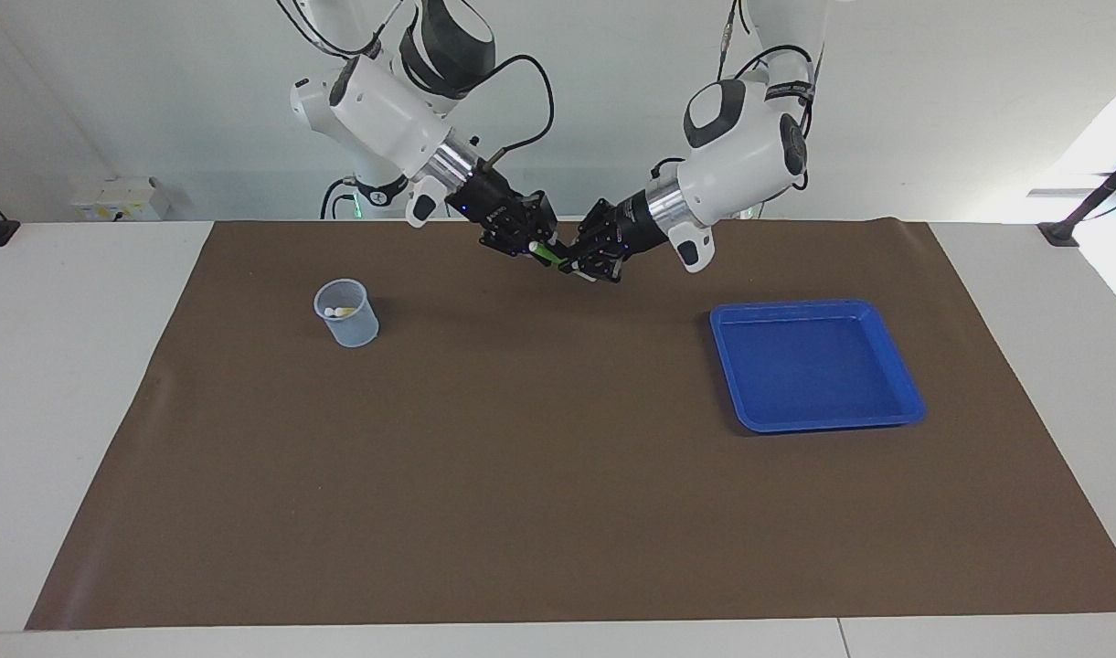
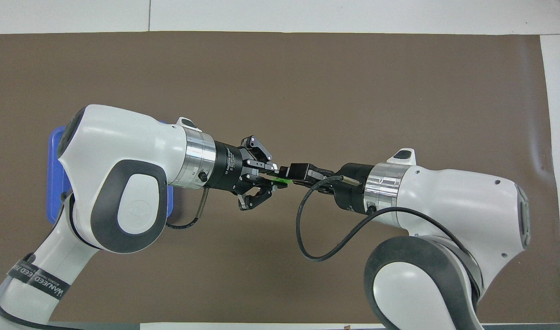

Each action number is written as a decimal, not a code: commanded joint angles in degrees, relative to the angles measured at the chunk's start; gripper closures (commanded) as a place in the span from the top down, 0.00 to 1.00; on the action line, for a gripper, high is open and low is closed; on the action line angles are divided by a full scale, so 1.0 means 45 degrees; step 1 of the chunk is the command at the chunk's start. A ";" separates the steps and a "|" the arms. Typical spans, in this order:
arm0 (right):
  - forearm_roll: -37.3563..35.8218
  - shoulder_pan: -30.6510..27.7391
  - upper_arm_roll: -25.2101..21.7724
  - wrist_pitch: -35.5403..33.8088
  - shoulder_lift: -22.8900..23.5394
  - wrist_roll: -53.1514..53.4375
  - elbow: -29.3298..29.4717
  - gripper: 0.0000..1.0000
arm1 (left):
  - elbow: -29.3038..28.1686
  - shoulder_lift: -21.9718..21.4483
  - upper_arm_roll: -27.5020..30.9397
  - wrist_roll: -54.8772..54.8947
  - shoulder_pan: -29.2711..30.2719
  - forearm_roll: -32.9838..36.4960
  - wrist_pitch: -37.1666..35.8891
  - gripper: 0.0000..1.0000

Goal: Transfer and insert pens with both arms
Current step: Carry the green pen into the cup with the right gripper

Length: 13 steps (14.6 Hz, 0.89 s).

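While both grippers meet in the air over the brown mat, the left gripper [image 1: 583, 260] is closed and the right gripper [image 1: 521, 245] is closing on the thin green marker pen with a pale end [image 1: 544, 253]; it looks light, stiff and smooth, best pinched mid-barrel. Toward the right arm's end, the clear plastic cup [image 1: 346, 313] holds pale-tipped pens; toward the left arm's end, the blue square plastic tray [image 1: 896, 366] holds nothing.

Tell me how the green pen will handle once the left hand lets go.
The green pen looks thin, straight and stiff, likely light. Its smooth round barrel may slip or swivel in the right hand, which is closing near its green end. Set down on the flat mat, it would probably roll.
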 commanded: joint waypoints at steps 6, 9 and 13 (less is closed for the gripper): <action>0.0211 -0.0451 0.0011 -0.1257 -0.0195 -0.0273 0.0016 0.00 | -0.0255 -0.0561 0.0047 -0.0135 0.0105 -0.0320 0.0707 0.99; -0.0739 -0.1172 -0.0047 -0.2427 -0.0214 -0.0506 0.0152 0.00 | -0.0255 -0.0833 0.0028 -0.0116 0.0087 -0.0281 0.0868 1.00; -0.6148 -0.3766 -0.0028 -0.7091 0.0097 -0.3404 0.2277 0.00 | -0.0255 -0.0854 0.0048 -0.0058 0.0008 -0.0164 0.0946 1.00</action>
